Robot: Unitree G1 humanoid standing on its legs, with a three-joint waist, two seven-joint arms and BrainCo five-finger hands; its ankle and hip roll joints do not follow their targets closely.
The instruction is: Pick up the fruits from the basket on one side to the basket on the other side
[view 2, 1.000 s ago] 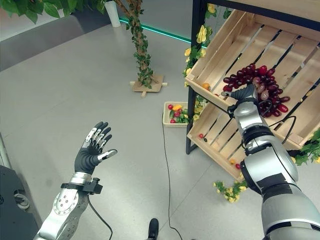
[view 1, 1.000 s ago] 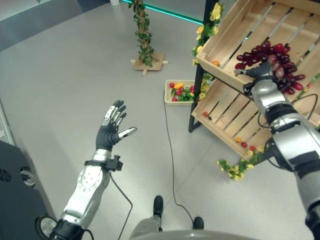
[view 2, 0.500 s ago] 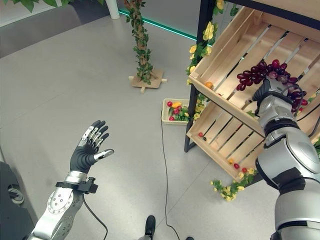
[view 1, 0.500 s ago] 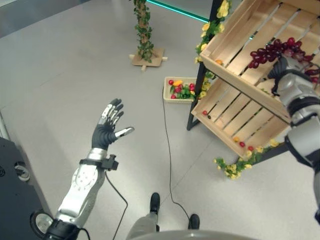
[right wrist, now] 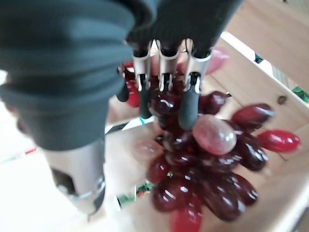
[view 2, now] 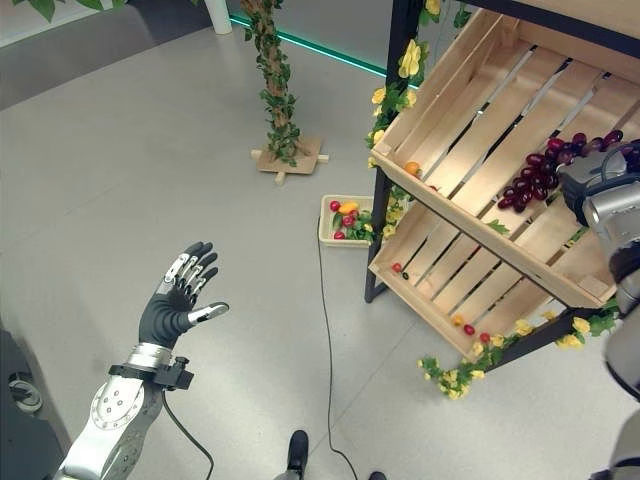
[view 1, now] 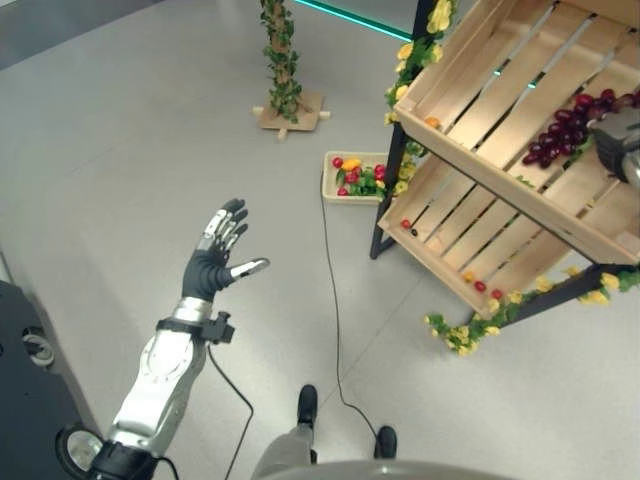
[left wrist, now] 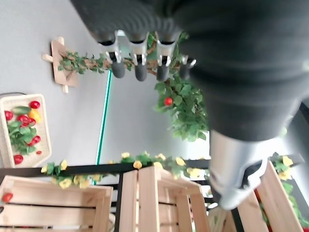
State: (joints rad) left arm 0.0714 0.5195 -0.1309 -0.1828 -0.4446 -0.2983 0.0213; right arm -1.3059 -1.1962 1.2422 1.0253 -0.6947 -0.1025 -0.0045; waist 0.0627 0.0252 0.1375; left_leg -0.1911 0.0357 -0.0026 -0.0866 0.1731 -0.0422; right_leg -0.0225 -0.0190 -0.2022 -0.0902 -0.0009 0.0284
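A bunch of dark red grapes (view 1: 563,132) lies in the upper wooden crate (view 1: 470,90) of a tilted rack. My right hand (view 2: 592,190) is at the bunch's right end, and in the right wrist view its fingers (right wrist: 189,99) are spread open over the grapes (right wrist: 203,159). A small orange fruit (view 2: 411,168) sits at the crate's left corner. The lower crate (view 1: 452,232) holds a few small red and orange fruits (view 1: 481,286). My left hand (view 1: 215,258) is raised over the floor, open and holding nothing.
A small white tray of red, yellow and green fruits (view 1: 357,179) stands on the floor beside the rack's black leg (view 1: 386,205). A vine-wrapped post on a wooden base (view 1: 284,100) stands behind it. Yellow flower garlands (view 1: 455,335) trim the rack.
The view has shifted. My right hand and the grapes have moved to the right along the upper crate. The left hand stays raised and open.
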